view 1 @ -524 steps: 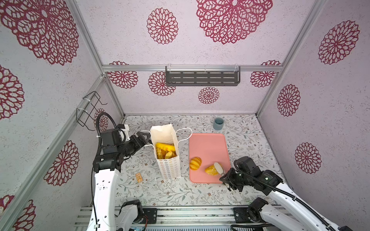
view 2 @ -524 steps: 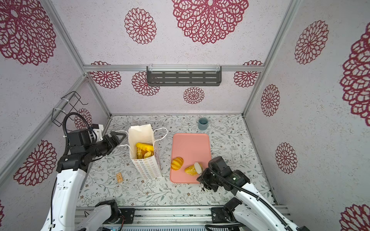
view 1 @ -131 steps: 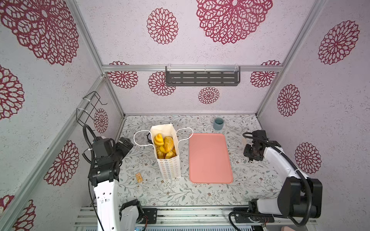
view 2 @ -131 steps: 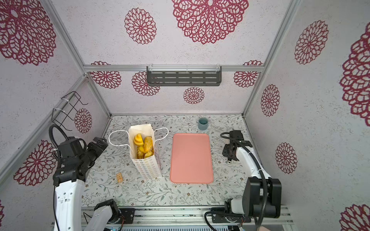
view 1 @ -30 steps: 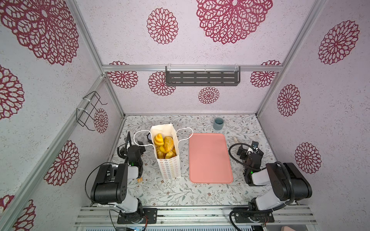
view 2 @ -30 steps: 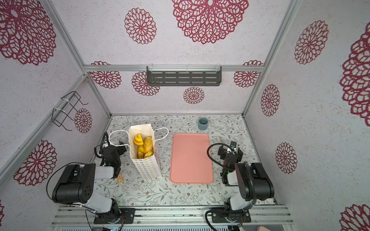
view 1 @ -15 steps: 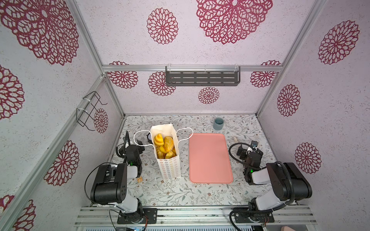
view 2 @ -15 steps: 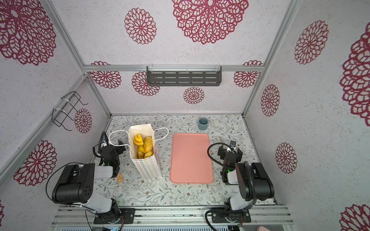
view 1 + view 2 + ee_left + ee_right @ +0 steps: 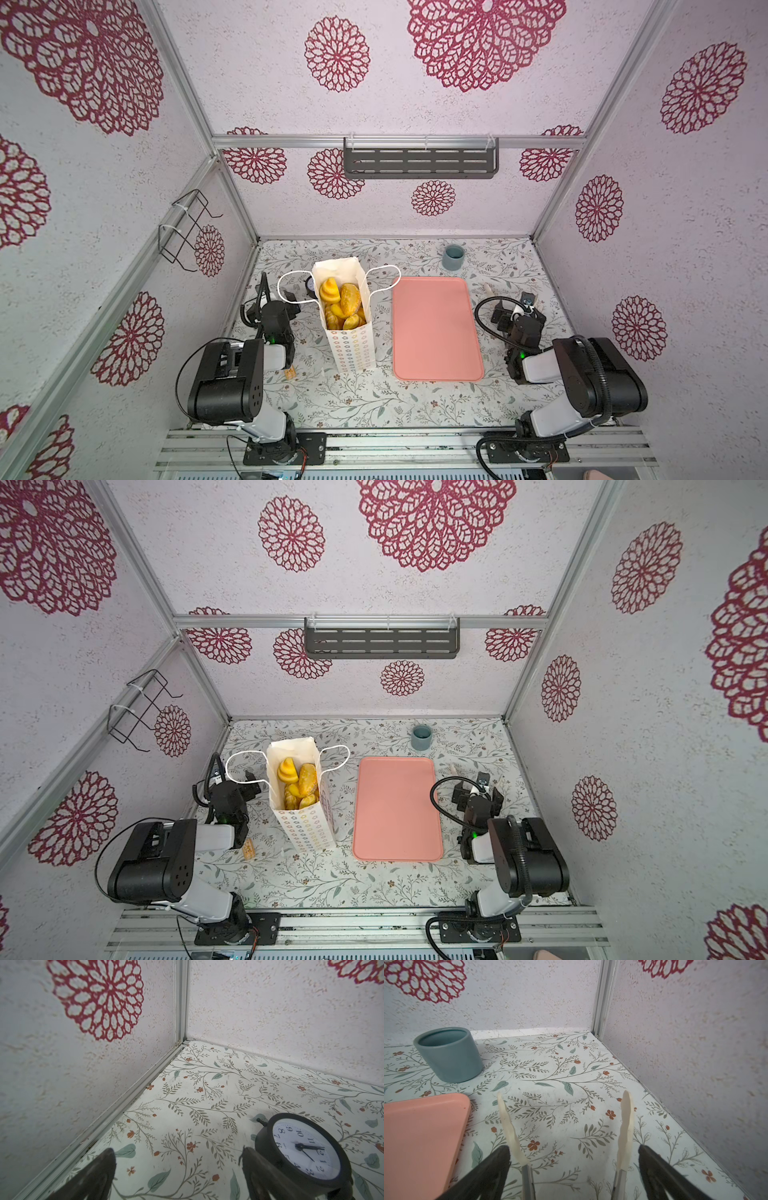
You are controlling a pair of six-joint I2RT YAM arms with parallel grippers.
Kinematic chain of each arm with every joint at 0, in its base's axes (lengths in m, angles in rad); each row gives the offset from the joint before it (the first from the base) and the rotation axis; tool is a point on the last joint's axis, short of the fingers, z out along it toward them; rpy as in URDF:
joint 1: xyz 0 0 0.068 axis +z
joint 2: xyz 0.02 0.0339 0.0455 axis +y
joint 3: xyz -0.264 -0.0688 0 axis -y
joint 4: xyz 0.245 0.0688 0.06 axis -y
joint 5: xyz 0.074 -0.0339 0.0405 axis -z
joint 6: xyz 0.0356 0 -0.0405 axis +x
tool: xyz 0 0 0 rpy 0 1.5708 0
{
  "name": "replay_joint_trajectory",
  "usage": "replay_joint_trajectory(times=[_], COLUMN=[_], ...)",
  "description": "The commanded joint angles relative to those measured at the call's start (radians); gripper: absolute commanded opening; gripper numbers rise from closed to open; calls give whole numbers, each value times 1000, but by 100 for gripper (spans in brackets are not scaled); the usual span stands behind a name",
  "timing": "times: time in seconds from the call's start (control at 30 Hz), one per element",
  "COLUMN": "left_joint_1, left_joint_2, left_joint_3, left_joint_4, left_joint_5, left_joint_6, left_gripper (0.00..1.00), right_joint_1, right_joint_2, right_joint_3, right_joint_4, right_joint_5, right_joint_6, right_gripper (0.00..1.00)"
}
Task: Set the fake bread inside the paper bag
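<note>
Both my arms have folded down low since a few seconds ago, left gripper [image 9: 176, 1155] and right gripper [image 9: 562, 1095] spread wide and empty. The fake bread [image 9: 343, 305], golden-yellow to orange-brown ridged and oval pieces, lies heaped inside the paper bag [image 9: 353, 345], which stands upright, white and ring-patterned, beside the pink tray [image 9: 436, 332].

The only readable marks are on the clock [image 9: 305, 1151], a small black round one with a white dial, lying face up on the left of the table just beside the paper bag [image 9: 353, 349]. Black numerals 1 to 12 run round its face in the left wrist view. In both top views the dial [image 9: 309, 286] is too small to read. A faint reddish print on the bag's right face [image 9: 328, 806] cannot be made out.
</note>
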Motion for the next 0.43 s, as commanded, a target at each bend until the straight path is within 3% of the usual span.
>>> replay_joint_trajectory(times=[0.0,0.4], left_joint_1=[3,3], left_joint_2=[-6,-5], left_joint_3=[14,13], left_joint_4=[19,16], left_joint_5=[4,3], left_joint_6=[15,15], left_gripper=[97,97], right_joint_1=[4,-5], right_joint_2=[-21,-23], right_joint_3=[0,5], right_joint_4=[42,28], right_joint_5=[5,-15], right_joint_6=[-9,-3], right_gripper=[99,99])
